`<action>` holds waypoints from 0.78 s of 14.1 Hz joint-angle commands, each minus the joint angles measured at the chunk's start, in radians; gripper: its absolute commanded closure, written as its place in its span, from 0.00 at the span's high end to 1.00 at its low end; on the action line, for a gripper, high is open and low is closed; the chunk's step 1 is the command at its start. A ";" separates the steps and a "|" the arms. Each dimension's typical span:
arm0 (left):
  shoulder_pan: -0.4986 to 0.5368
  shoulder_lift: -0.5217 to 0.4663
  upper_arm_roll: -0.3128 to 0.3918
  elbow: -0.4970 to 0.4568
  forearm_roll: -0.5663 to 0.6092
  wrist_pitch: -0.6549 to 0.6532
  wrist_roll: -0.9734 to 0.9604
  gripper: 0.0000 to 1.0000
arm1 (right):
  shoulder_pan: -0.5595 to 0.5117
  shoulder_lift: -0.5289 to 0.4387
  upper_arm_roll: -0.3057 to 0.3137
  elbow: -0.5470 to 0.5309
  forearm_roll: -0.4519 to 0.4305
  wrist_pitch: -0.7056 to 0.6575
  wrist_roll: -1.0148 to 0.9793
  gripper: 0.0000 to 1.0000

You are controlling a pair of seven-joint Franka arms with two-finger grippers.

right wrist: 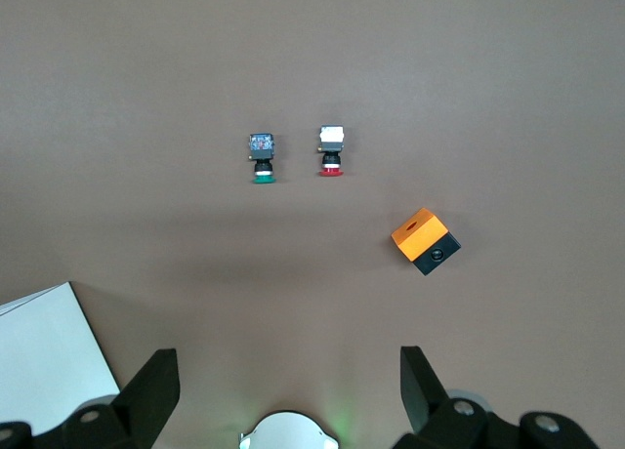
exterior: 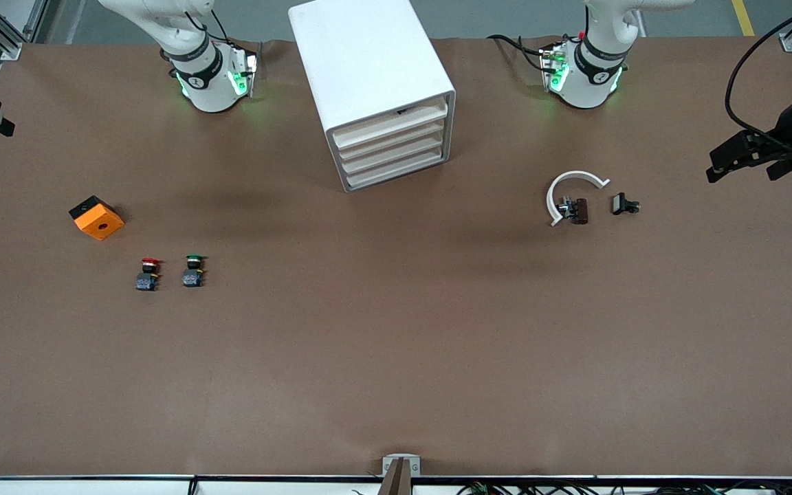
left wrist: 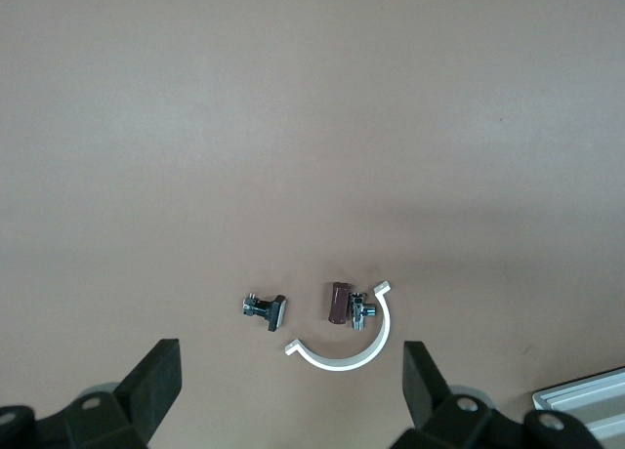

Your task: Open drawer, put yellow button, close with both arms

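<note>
You have the left gripper [left wrist: 288,373] and the right gripper [right wrist: 283,371] both spread wide above the table, the drawer [exterior: 390,126] shut in the cabinet [exterior: 361,55] between the arms' bases, its front angled toward the left arm's end, and no yellow button in view.

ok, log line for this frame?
drawer shut | yellow button not in view | red button, green button on table | left gripper open, raised | right gripper open, raised

Matt brown paper-like table covering [exterior: 396,330]; smooth glossy white plastic boxy cabinet [exterior: 361,55]; shiny metal fitting [left wrist: 359,310] inside white plastic arc [left wrist: 344,354].
</note>
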 commanded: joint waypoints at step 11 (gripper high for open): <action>-0.008 0.000 -0.023 0.040 0.013 -0.066 0.003 1.00 | -0.001 -0.024 0.007 -0.022 -0.012 0.009 -0.010 1.00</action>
